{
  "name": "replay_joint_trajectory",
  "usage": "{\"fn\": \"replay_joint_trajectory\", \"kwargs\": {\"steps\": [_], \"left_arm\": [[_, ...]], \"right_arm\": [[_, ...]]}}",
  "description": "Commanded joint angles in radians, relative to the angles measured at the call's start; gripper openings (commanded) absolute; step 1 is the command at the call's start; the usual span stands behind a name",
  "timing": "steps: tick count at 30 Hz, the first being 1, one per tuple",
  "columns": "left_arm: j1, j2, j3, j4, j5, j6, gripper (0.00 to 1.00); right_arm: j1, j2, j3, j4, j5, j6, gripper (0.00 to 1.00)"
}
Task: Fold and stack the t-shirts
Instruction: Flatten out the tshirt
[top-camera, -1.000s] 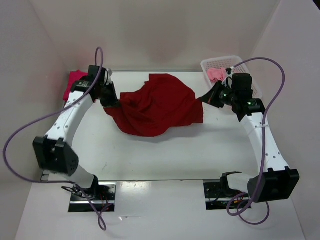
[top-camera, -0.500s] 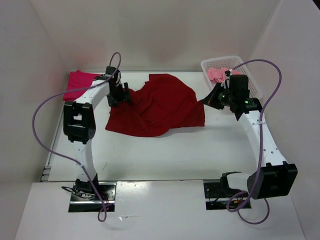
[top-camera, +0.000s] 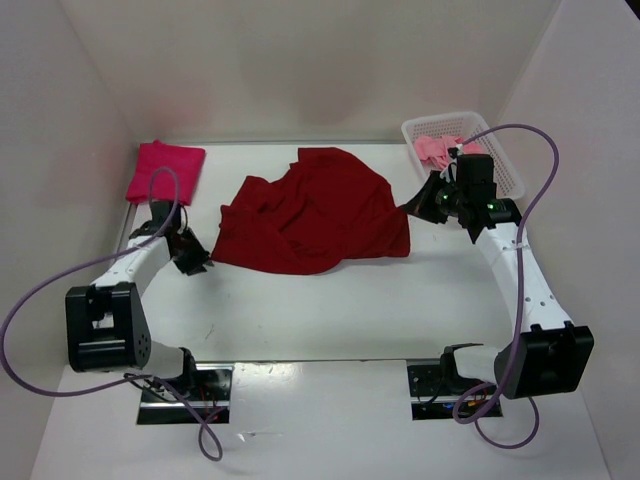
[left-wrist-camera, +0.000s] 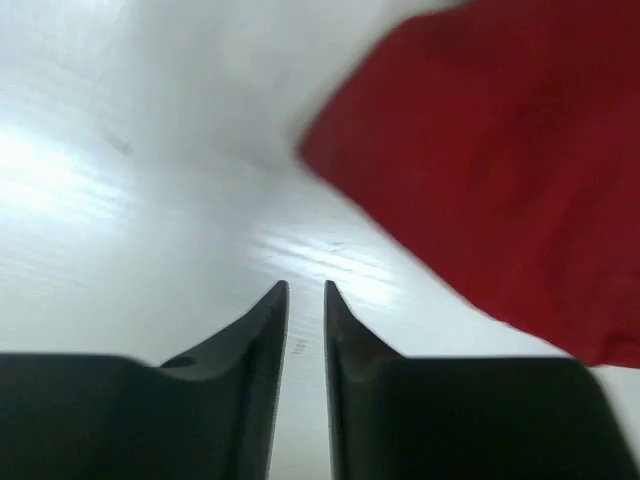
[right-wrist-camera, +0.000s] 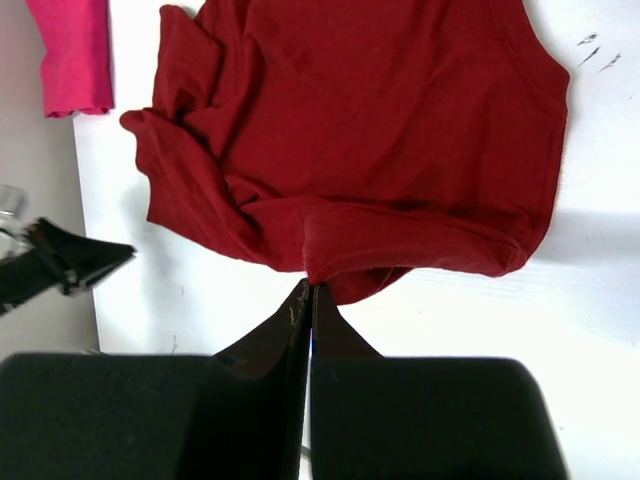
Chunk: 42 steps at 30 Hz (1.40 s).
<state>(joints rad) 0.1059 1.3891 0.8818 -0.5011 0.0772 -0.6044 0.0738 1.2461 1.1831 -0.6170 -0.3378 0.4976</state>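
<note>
The dark red t-shirt (top-camera: 312, 215) lies crumpled across the middle of the table, also visible in the left wrist view (left-wrist-camera: 500, 170) and the right wrist view (right-wrist-camera: 360, 130). My right gripper (top-camera: 407, 206) is shut on its right edge (right-wrist-camera: 312, 287). My left gripper (top-camera: 192, 257) hovers low over bare table just left of the shirt, its jaws a narrow gap apart with nothing between them (left-wrist-camera: 306, 292). A folded crimson-pink t-shirt (top-camera: 165, 170) rests at the back left. A light pink t-shirt (top-camera: 434, 150) sits bunched in the basket.
The white mesh basket (top-camera: 480, 135) stands at the back right, close behind my right wrist. White walls enclose the table on three sides. The left arm's purple cable (top-camera: 40, 300) loops out past the table's left edge.
My left gripper let go of the dark red shirt's left side and pulled back toward the near left, its jaws opening. The shirt's left edge dropped. The right gripper keeps its hold.
</note>
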Motion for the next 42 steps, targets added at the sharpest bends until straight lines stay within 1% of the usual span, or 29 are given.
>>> {"fn": "replay_joint_trajectory", "kwargs": {"steps": [1, 2, 3, 8, 11, 12, 14, 16, 18, 21, 25, 26, 29, 30, 31, 32, 33, 34, 35, 36, 38, 39, 40, 41, 42], "left_arm": [[0.026, 0.010, -0.049, 0.145, 0.029, -0.116, 0.36], [0.026, 0.010, -0.061, 0.201, 0.029, -0.133, 0.40], [0.026, 0.019, -0.061, 0.228, 0.029, -0.173, 0.42], [0.026, 0.083, -0.080, 0.320, 0.001, -0.238, 0.42], [0.026, 0.139, -0.080, 0.331, -0.010, -0.227, 0.42], [0.026, 0.163, -0.080, 0.331, -0.010, -0.227, 0.40], [0.026, 0.183, -0.067, 0.331, -0.022, -0.198, 0.38], [0.026, 0.192, -0.067, 0.331, -0.045, -0.198, 0.38], [0.026, 0.214, -0.067, 0.340, -0.045, -0.189, 0.42], [0.026, 0.269, -0.049, 0.355, -0.014, -0.189, 0.42], [0.026, 0.304, -0.040, 0.365, -0.014, -0.189, 0.26], [0.026, 0.304, -0.040, 0.375, -0.005, -0.189, 0.17], [0.026, 0.263, -0.011, 0.342, 0.021, -0.189, 0.05], [0.026, 0.217, 0.005, 0.325, 0.044, -0.189, 0.01], [0.026, 0.188, 0.050, 0.302, 0.058, -0.180, 0.00], [0.026, 0.154, 0.078, 0.244, 0.070, -0.179, 0.00], [0.026, 0.077, 0.109, 0.213, 0.082, -0.164, 0.00], [0.026, 0.033, 0.141, 0.179, 0.094, -0.164, 0.00], [0.026, -0.048, 0.214, 0.117, 0.095, -0.153, 0.00], [0.026, -0.082, 0.259, 0.086, 0.104, -0.143, 0.00], [0.035, -0.123, 0.354, 0.003, 0.140, -0.143, 0.00], [0.046, -0.134, 0.403, -0.020, 0.157, -0.133, 0.00], [0.055, -0.148, 0.502, -0.036, 0.176, -0.133, 0.00], [0.064, -0.162, 0.550, -0.046, 0.206, -0.133, 0.00], [0.078, -0.162, 0.604, -0.062, 0.216, -0.143, 0.00]], "right_arm": [[-0.005, -0.019, -0.011, 0.028, -0.020, -0.024, 0.00], [-0.005, -0.019, -0.011, 0.028, -0.029, -0.024, 0.00], [-0.005, -0.019, -0.011, 0.028, -0.029, -0.024, 0.00], [-0.005, -0.028, -0.011, 0.028, -0.029, -0.024, 0.00], [-0.005, -0.028, -0.011, 0.028, -0.029, -0.024, 0.00], [-0.005, -0.037, -0.011, 0.028, -0.029, -0.024, 0.00], [-0.005, -0.037, 0.000, 0.019, -0.020, -0.024, 0.00], [-0.005, -0.037, 0.000, 0.019, -0.020, -0.024, 0.00], [-0.005, -0.037, 0.000, 0.019, -0.030, -0.024, 0.00], [-0.005, -0.037, 0.000, 0.028, -0.030, -0.024, 0.00], [-0.005, -0.037, -0.010, 0.028, -0.030, -0.014, 0.00], [-0.005, -0.037, -0.010, 0.028, -0.030, -0.014, 0.00], [-0.005, -0.037, 0.001, 0.028, -0.020, -0.014, 0.00], [-0.005, -0.037, 0.024, 0.028, -0.020, -0.014, 0.00], [-0.005, -0.037, 0.039, 0.013, -0.011, -0.014, 0.00], [-0.005, -0.037, 0.059, 0.002, 0.003, -0.014, 0.00], [-0.005, -0.037, 0.111, -0.025, 0.014, -0.014, 0.00], [-0.005, -0.037, 0.145, -0.041, 0.046, -0.027, 0.00], [-0.005, -0.049, 0.183, -0.055, 0.066, -0.027, 0.00], [-0.005, -0.060, 0.266, -0.070, 0.088, -0.036, 0.00], [-0.005, -0.060, 0.358, -0.105, 0.120, -0.036, 0.00], [-0.005, -0.069, 0.451, -0.115, 0.131, -0.036, 0.00], [-0.005, -0.070, 0.498, -0.124, 0.131, -0.036, 0.00], [-0.005, -0.070, 0.545, -0.139, 0.131, -0.036, 0.00], [-0.005, -0.059, 0.638, -0.150, 0.131, -0.045, 0.00]]}}
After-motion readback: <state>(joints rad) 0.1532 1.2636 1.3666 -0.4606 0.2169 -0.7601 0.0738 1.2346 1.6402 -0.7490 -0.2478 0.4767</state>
